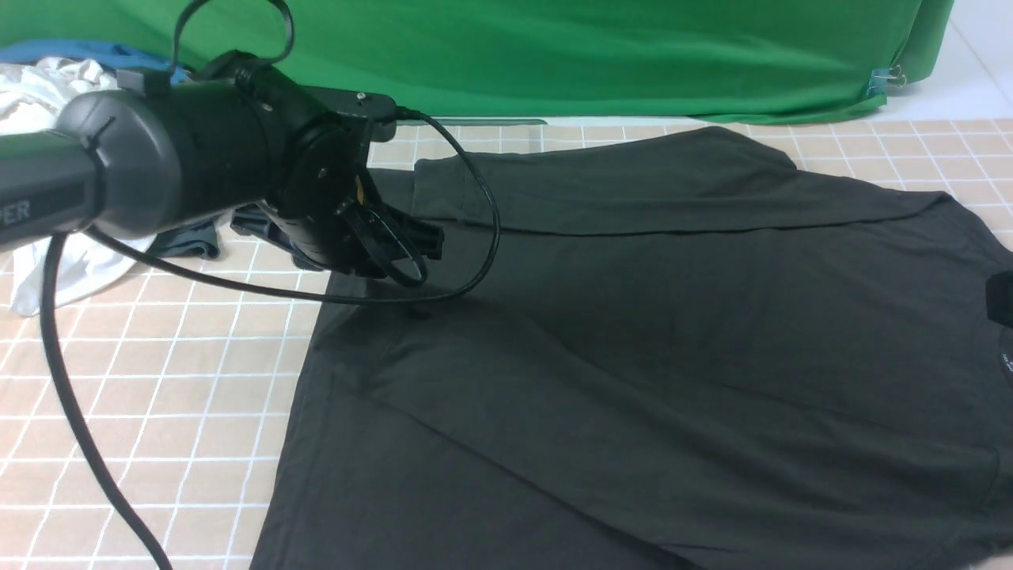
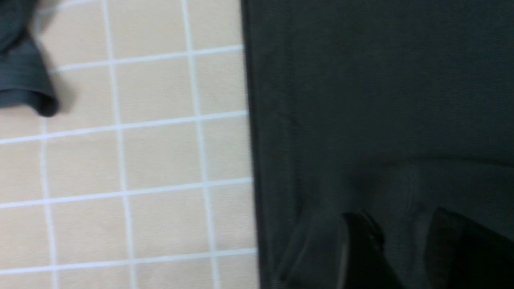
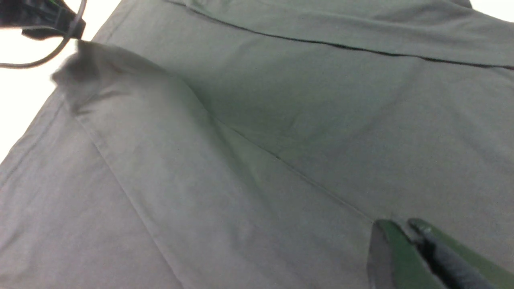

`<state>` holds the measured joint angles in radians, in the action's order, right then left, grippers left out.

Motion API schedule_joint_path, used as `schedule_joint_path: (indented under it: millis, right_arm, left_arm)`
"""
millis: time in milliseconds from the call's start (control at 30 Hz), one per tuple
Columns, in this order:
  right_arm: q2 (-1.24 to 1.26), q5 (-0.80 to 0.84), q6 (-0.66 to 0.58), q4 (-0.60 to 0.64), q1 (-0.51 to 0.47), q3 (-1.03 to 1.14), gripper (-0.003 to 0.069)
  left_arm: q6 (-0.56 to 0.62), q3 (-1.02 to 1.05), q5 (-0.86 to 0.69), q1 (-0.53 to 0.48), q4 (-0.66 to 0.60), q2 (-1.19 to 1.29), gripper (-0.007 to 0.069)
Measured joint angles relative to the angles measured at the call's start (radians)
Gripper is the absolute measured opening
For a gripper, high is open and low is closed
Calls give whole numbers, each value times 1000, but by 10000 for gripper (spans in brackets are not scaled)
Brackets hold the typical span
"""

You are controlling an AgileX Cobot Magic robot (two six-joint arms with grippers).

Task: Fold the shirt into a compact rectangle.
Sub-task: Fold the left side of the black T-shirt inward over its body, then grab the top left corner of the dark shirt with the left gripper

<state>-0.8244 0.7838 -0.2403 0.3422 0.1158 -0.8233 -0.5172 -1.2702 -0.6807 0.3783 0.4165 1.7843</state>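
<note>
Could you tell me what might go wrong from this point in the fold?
1. The left arm's cable loops down close to the shirt; it could snag or drag the fabric when the arm moves.
2. The bunched corner by the open left gripper stands raised, so the fold may set unevenly.
3. The grey garment lies near the shirt's edge and could get caught up.

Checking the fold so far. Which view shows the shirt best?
The front view: most of the shirt shows there, its far side folded over. The left wrist view gives only one straight edge; the right wrist view, a wide creased stretch.
</note>
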Motion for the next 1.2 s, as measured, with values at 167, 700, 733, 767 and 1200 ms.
schedule_joint_path:
  millis: [167, 700, 733, 767, 1200]
  right_arm:
    - [0, 7, 0, 0, 0, 0, 71]
    - [0, 55, 0, -3, 0, 0, 89]
    - [0, 57, 0, -3, 0, 0, 90]
    - [0, 57, 0, -3, 0, 0, 90]
    - [0, 46, 0, -2, 0, 0, 91]
  left_arm:
    - [-23, -2, -128, -1, -1, -9, 352]
    - [-17, 591, -176, 65, -525, -504, 15]
    - [-21, 631, -176, 66, -544, -524, 19]
    - [-26, 671, -173, 67, -550, -542, 37]
    - [-128, 738, -110, 67, -404, -483, 488]
